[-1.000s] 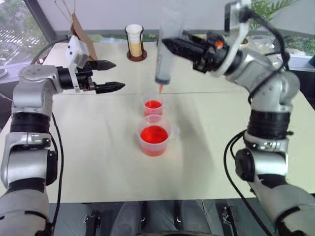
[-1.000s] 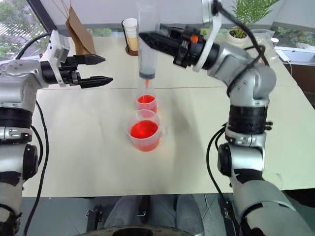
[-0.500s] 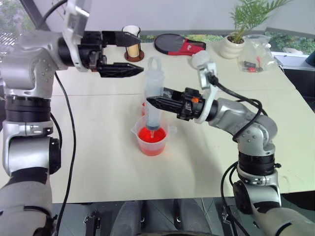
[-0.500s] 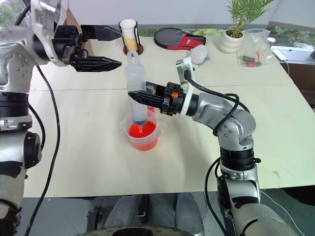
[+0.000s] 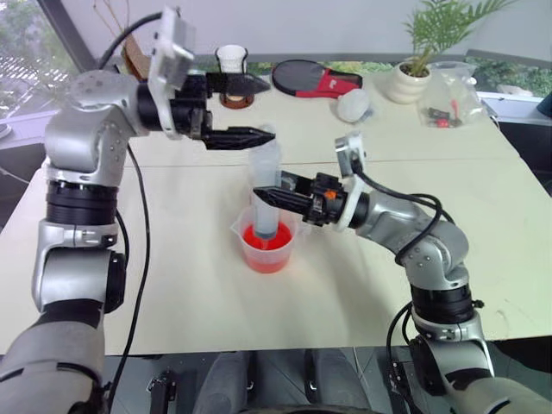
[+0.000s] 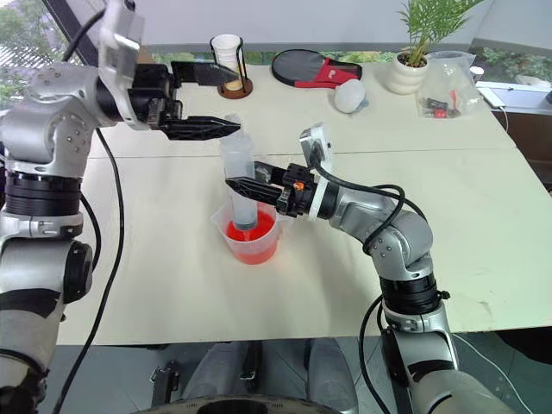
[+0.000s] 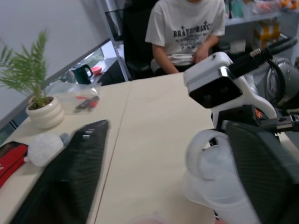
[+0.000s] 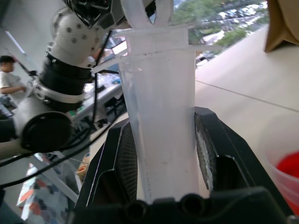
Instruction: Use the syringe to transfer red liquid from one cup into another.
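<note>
syringe [image 5: 269, 197]: gripped upright by right claw [image 5: 263, 190], frame centre, tip dipped in larger cup [image 5: 266, 246] | left claw [image 6: 226, 103]: parted around plunger top, nothing grasped | surface [image 5: 190, 285]: cream

Landmark = potted plant [image 5: 412, 79], small white pot w/ green fronds, at far edge of cream table [image 5: 483, 216]. Just beside plant, toward table's right end: clear plastic bag [image 5: 448, 93] w/ small red & dark bits inside. Other side of plant: white fluffy ball [image 5: 354, 107], near & slightly nearer the camera. Beyond ball: red/black paddle [image 5: 312, 79] lying flat. Further along same edge: tall glass [image 6: 228, 59] w/ cream contents on dark round coaster. Farthest from plant: brown paper bag [image 5: 131, 56], mostly hidden. Person in white printed tee [image 7: 187, 29] seated past table end.
</note>
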